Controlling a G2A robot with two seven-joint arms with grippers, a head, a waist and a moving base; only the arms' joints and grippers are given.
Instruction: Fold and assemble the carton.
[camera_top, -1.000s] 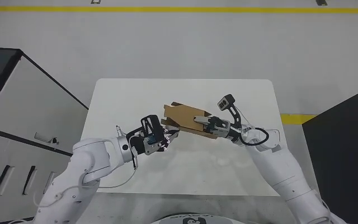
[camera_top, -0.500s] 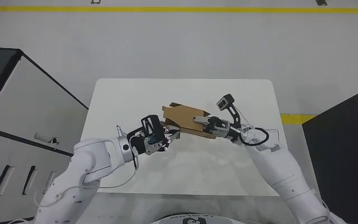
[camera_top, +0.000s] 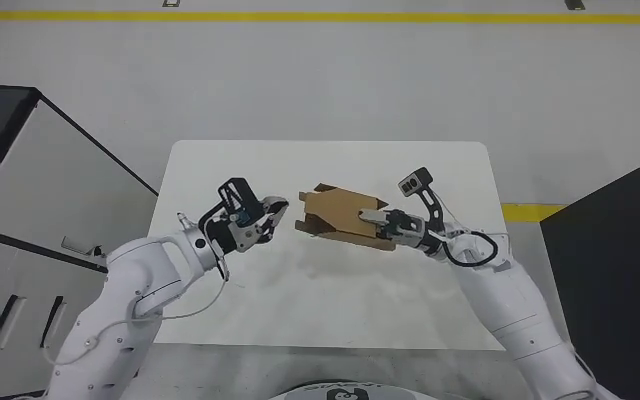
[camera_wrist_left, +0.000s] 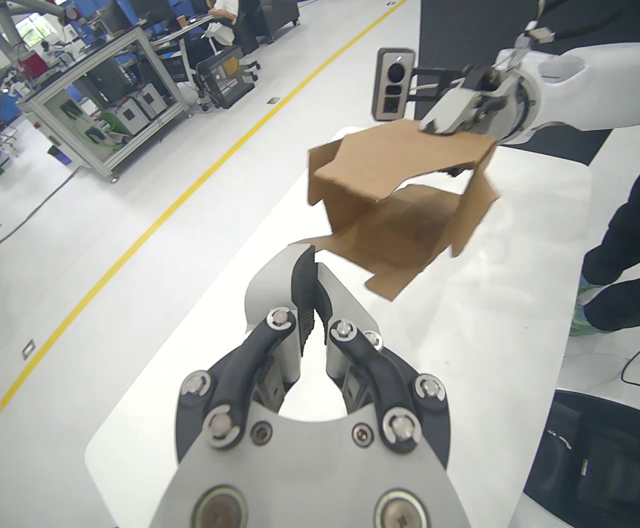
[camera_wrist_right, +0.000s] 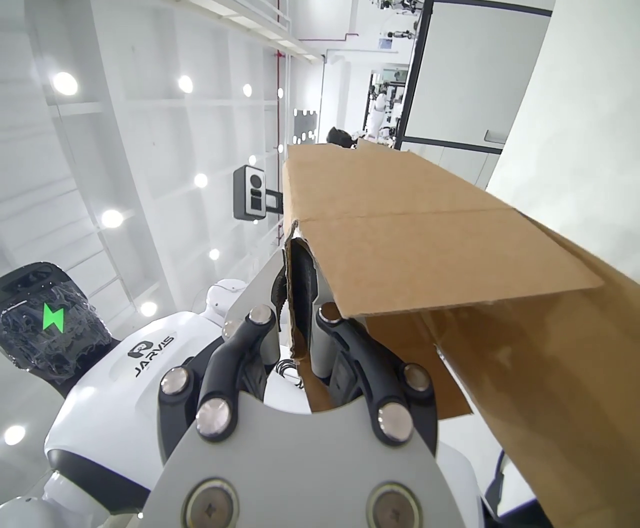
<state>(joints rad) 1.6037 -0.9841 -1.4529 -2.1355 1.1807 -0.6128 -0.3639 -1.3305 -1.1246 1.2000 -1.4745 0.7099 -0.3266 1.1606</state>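
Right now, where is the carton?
In the top view the carton is over the middle of the white table, one end clamped in the right pincer; the shut left pincer is just off its other end.

The carton (camera_top: 335, 212) hangs over the table (camera_top: 420, 300), right end in the right claw (camera_top: 368, 216); left claw (camera_top: 283, 211) just left, apart.

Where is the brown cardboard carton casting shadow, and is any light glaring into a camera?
Left wrist view: the brown cardboard carton shades its own inner bottom panel and throws a faint soft shadow on the white table beside it. Right wrist view: round ceiling lights show as bright glaring spots. Top view: even light, barely any carton shadow.
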